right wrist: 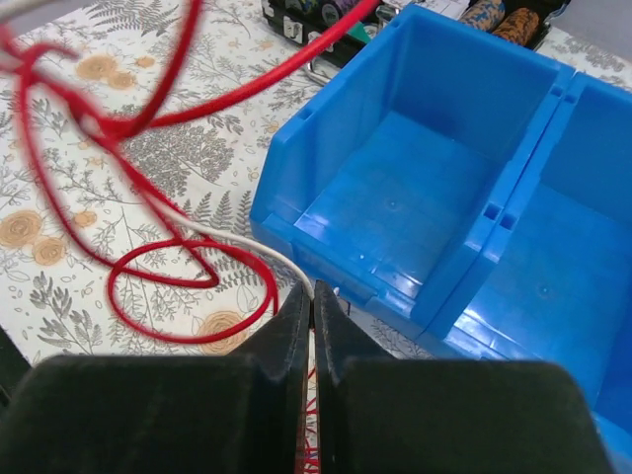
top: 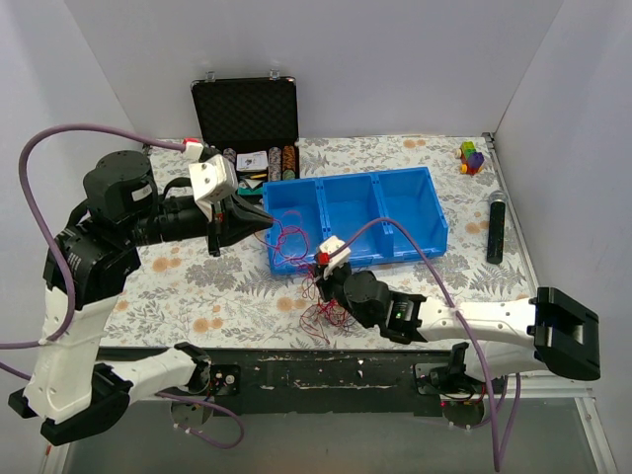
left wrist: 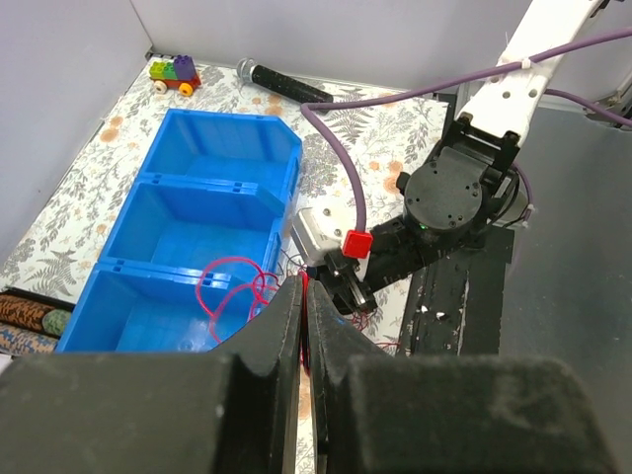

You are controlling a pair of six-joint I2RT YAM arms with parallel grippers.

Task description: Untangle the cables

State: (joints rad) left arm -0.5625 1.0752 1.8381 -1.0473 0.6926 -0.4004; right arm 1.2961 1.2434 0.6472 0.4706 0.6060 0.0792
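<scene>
Now the left gripper (left wrist: 304,288) pinches red cables (top: 318,317). The right gripper (right wrist: 311,298) clamps red and white ones near the blue bin's front wall.

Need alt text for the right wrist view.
Right gripper closed on thin red and white cables, seen from the wrist. Red loops trail over the floral table at left; a blue compartment bin stands at right.

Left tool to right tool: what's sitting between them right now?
In the top view, between the left tool and the right tool sit the near-left corner of the blue bin and red loops of the cables crossing its front wall.
</scene>
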